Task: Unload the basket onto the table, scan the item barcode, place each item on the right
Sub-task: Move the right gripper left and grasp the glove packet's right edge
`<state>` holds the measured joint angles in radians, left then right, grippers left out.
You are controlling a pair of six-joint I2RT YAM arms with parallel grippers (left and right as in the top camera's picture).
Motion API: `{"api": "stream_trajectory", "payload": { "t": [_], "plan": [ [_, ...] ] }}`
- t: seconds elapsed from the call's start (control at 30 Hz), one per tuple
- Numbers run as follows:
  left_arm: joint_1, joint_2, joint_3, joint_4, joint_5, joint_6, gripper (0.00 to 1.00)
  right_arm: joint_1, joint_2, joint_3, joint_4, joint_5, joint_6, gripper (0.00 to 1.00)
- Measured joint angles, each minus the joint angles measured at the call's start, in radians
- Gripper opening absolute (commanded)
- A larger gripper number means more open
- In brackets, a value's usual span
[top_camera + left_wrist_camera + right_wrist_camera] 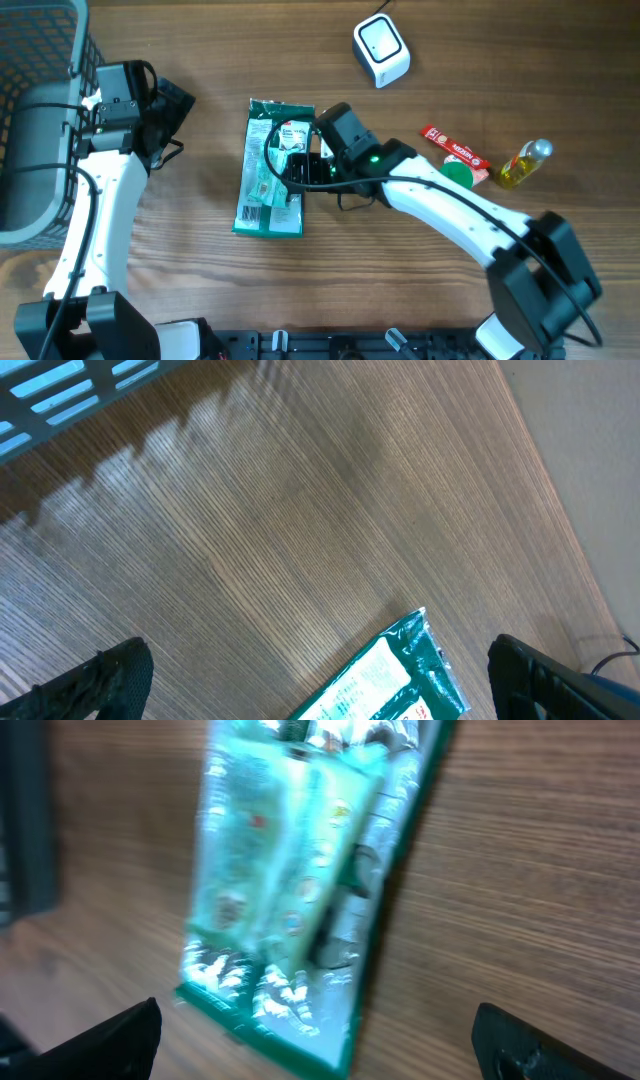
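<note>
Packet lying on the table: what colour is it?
The packet is green with white print, clearest in the overhead view.

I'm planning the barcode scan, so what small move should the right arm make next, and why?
Probably lower the right gripper and close it on the green packet. The jaws stand open just above the packet, which lies flat, while the white scanner sits apart, so the packet likely needs lifting first.

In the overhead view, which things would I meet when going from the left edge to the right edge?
Basket → left gripper → green packet → scanner → red bar → bottle.
</note>
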<state>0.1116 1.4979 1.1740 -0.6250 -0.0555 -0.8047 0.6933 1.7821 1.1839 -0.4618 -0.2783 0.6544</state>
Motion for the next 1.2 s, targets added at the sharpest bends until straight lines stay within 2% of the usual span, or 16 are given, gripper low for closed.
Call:
{"api": "stream_trajectory", "payload": {
  "t": [0.27,1.2],
  "plan": [
    [0.000,0.000,0.000,0.000,0.000,0.000,1.00,0.000,0.146,0.000,0.034,0.049,0.000,1.00],
    [0.000,0.000,0.000,0.000,0.001,0.000,1.00,0.000,0.152,0.003,0.046,0.077,0.000,1.00]
  ]
}}
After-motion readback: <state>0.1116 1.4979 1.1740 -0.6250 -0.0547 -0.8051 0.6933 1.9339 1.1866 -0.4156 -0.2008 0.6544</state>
